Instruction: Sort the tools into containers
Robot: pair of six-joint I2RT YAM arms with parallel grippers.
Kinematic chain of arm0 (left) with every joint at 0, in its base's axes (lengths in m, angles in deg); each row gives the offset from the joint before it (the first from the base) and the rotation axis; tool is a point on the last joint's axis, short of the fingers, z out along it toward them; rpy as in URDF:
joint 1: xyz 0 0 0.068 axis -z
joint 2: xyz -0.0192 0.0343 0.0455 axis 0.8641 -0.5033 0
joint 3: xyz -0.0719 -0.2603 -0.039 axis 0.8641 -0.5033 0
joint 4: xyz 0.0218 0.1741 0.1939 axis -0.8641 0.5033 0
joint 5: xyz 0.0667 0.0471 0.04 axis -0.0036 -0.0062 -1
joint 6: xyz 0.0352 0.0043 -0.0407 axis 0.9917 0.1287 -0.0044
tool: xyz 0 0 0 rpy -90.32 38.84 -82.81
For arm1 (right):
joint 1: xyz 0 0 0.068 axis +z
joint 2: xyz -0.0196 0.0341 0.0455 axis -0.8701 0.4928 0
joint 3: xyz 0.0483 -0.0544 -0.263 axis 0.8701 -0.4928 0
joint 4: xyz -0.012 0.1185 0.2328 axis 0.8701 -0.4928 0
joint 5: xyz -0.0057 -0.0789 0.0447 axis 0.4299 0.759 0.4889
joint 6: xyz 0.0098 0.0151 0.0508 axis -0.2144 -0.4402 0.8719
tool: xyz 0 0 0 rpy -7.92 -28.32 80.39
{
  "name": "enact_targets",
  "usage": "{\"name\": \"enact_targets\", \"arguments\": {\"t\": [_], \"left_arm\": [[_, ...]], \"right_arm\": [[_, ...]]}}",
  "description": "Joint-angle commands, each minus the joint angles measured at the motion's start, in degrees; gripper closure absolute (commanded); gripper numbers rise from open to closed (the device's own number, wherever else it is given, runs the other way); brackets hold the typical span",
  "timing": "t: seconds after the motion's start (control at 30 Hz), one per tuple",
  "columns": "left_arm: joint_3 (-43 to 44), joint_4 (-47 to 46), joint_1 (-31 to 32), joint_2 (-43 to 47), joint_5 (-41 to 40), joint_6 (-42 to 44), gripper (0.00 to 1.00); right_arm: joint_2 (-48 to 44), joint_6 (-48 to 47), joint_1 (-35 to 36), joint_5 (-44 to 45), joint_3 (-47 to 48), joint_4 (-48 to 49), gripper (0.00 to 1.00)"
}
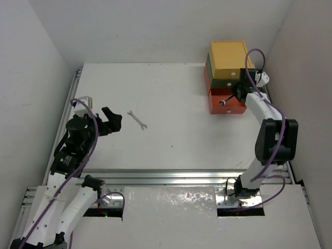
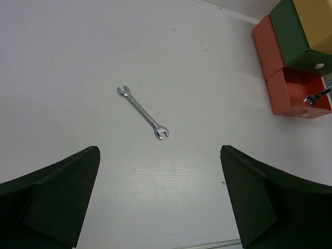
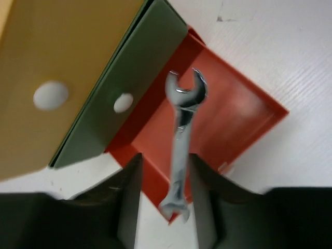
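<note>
A stack of three drawers [image 1: 226, 57] sits at the far right corner of the bench [image 1: 181, 140], its bottom drawer [image 1: 228, 108] pulled open toward the near side. The right hand [image 1: 236, 95] is letting go of a wrench [image 1: 226, 100] over that open drawer. A second wrench [image 1: 137, 120] lies left of centre, just right of the left hand [image 1: 115, 121].

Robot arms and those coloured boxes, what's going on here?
The right gripper is releasing a thin silver wrench over the open red-orange bottom drawer of the stack, seemingly about to drop it in. The left gripper hangs open above a second silver wrench lying flat on the white table. The dark green drawer and the yellow drawer look shut.
</note>
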Motion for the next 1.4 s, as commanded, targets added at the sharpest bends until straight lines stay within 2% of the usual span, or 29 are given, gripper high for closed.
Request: {"name": "enact_targets", "arguments": {"t": [0.0,0.07,0.13,0.17,0.27,0.3,0.33,0.37,0.43,0.47,0.53,0.57,0.6,0.8,0.9,0.93,1.03,1.07,1.13,1.17,1.3,1.33,1.37], "left_arm": [[0.95,-0.86,0.01,-0.76,-1.7,-2.13,0.0],[1.3,0.02,0.01,-3.12,-2.23,-5.46,0.0],[0.86,-0.23,0.01,-5.58,-2.32,-10.73,0.0],[0.43,-0.84,0.01,-6.9,-2.15,-12.58,0.0],[-2.91,-7.58,0.1,-14.53,-3.98,-20.66,0.0],[-4.05,-8.66,0.1,-16.48,-5.56,-25.03,0.0],[-4.06,-9.54,0.1,-18.93,-7.14,-26.64,0.0],[-3.89,-11.2,0.1,-24.44,-9.5,-27.96,0.0],[-0.22,-11.4,0.18,-31.31,-11.45,-30.69,0.0],[3.98,-9.66,0.27,-38.57,-12.07,-32.36,0.0],[8.4,-7.89,0.71,-45.55,-13.04,-33.25,0.02],[10.51,-5.79,0.89,-51.76,-13.57,-34.03,0.03],[14.27,-4.12,0.89,-57.13,-13.75,-35.0,0.09],[26.42,0.72,2.29,-71.22,-15.93,-38.17,0.13],[33.54,9.05,3.96,-77.46,-19.09,-40.1,0.14],[36.25,10.47,4.57,-78.8,-19.37,-40.98,0.19],[39.26,14.0,5.28,-83.02,-19.55,-42.3,0.19],[39.62,14.18,5.63,-83.55,-19.55,-42.39,0.27],[39.8,14.71,5.72,-84.96,-19.11,-43.0,0.33],[39.62,14.71,5.72,-85.22,-18.59,-43.01,0.4],[38.83,13.57,5.72,-87.24,-17.79,-42.84,0.5],[38.74,13.22,5.72,-87.68,-17.27,-42.4,0.62],[38.74,13.04,5.72,-88.12,-16.13,-42.04,0.7]], "right_arm": [[3.3,1.72,-0.81,-2.45,7.77,1.2,0.55],[5.06,-0.99,-0.81,-4.91,9.8,1.71,0.41],[5.68,-2.67,-0.81,-6.41,11.47,0.58,0.34],[5.69,-3.55,-0.9,-8.94,12.09,-0.03,0.26],[3.24,-7.5,1.02,-15.0,10.79,1.1,0.23],[0.62,-11.78,1.99,-15.9,10.34,1.1,0.21],[-0.72,-13.91,4.26,-16.17,10.25,0.15,0.05],[-1.77,-19.41,8.2,-16.26,10.43,-2.65,0.01],[-4.5,-23.67,12.26,-15.3,10.6,-6.87,0.01],[-6.68,-26.21,15.42,-15.64,8.69,-10.64,0.01],[-9.59,-27.46,17.64,-17.48,4.39,-10.85,0.01],[-11.0,-26.77,18.69,-18.18,-0.6,-10.94,0.01],[-13.97,-26.59,19.66,-19.5,-6.22,-9.55,0.01],[-20.58,-25.44,21.95,-22.23,-18.38,-6.9,0.01],[-20.94,-26.06,22.65,-22.85,-19.98,-7.16,0.01],[-20.94,-26.15,22.66,-22.94,-20.24,-7.25,0.01],[-21.55,-26.32,22.57,-23.11,-21.65,-6.64,0.01],[-21.82,-26.32,22.66,-23.29,-22.0,-6.28,0.01],[-22.26,-26.59,22.66,-23.9,-22.62,-5.58,0.01],[-22.35,-26.59,22.66,-24.17,-22.62,-5.49,0.01],[-23.14,-27.2,22.66,-25.4,-23.32,-4.79,0.01],[-23.31,-27.38,22.57,-26.53,-23.5,-4.7,0.01],[-23.84,-27.55,22.66,-27.24,-23.76,-4.0,0.01]]}}
